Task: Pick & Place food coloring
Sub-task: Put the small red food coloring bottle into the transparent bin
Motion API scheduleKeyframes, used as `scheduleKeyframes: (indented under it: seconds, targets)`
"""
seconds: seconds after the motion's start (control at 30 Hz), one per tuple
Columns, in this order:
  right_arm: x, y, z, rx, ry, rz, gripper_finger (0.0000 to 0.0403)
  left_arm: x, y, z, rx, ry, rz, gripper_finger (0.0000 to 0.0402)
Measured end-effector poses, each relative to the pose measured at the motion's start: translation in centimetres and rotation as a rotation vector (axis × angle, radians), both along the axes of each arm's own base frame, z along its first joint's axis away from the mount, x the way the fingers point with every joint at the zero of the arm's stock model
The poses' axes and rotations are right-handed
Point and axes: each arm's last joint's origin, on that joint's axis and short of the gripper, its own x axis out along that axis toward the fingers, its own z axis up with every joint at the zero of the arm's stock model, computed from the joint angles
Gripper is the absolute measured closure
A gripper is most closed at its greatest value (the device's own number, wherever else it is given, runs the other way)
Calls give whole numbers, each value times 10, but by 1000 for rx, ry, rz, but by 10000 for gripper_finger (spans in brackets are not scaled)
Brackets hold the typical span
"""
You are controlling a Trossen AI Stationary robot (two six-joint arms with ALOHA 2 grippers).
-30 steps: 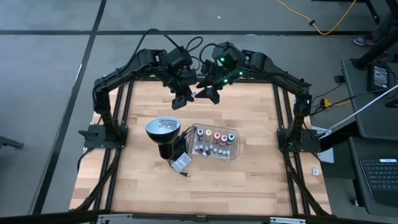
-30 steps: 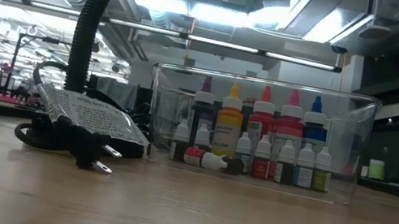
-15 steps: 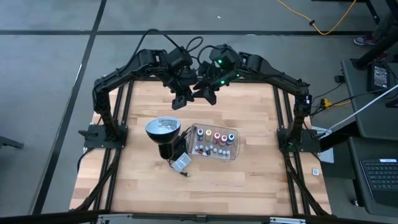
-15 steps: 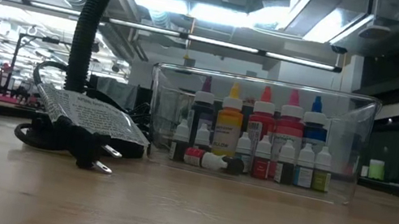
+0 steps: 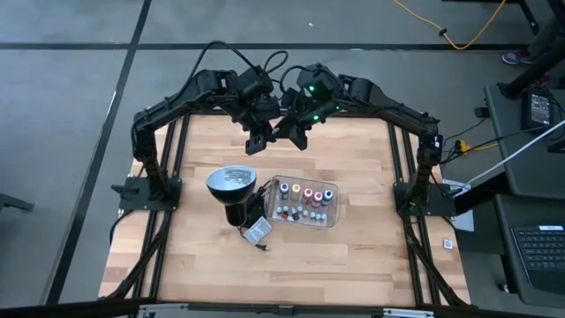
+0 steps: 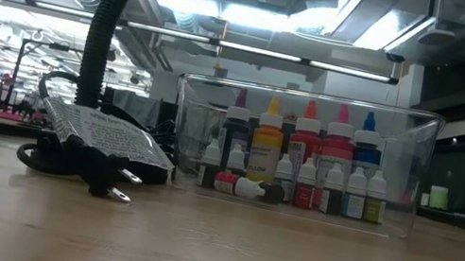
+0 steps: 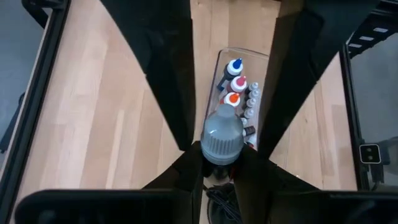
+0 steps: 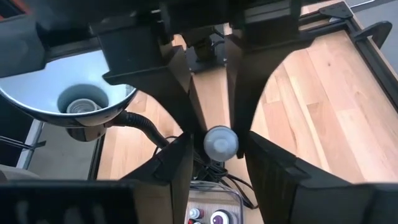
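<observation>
The food coloring (image 5: 305, 201) sits in a clear tray (image 6: 408, 171) near the middle of the table (image 5: 353, 265). The taller bottles stand upright in a back row and the tiny ones in a row in front. One small bottle (image 6: 242, 187) lies on its side among them. A black lamp (image 5: 231, 184) stands just beside the tray, with its plug and label (image 6: 101, 141) on the wood next to it. Neither arm is at the tray. Both grippers hang high over the far end of the table, close together and well apart from the tray, and they meet around a small food coloring bottle. The left gripper (image 7: 222, 160) has its fingers pressed in on the bottle's body below the ribbed cap and is holding it. The right gripper (image 8: 217, 152) faces it with fingers spread to either side of the bottle's cap, and a sliver of wood shows on each side, so it does not look to be gripping. From both sets of fingers the other bottles lie below and toward the table's near side. Their long axes are vertical, so a reach from above would suit. The tray sits slightly to the right-arm side of the gap between the two grippers, so the right arm looks marginally nearer and is the only one with free fingers. Both arms are folded inward, wrists tilted down toward the tray.
</observation>
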Motion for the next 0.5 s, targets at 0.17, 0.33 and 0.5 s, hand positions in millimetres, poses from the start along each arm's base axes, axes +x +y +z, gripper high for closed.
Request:
scheduleKeyframes:
  seconds: [0.17, 0.33, 0.5]
  targets:
    - [1, 4, 0, -4, -1, 10, 263, 0, 0, 0, -1, 0, -2, 338]
    - [2, 7, 0, -38, 0, 11, 302, 0, 0, 0, -4, 1, -3, 338]
    - [3, 9, 0, -71, 0, 12, 342, -1, 0, 0, -8, 7, 3, 337]
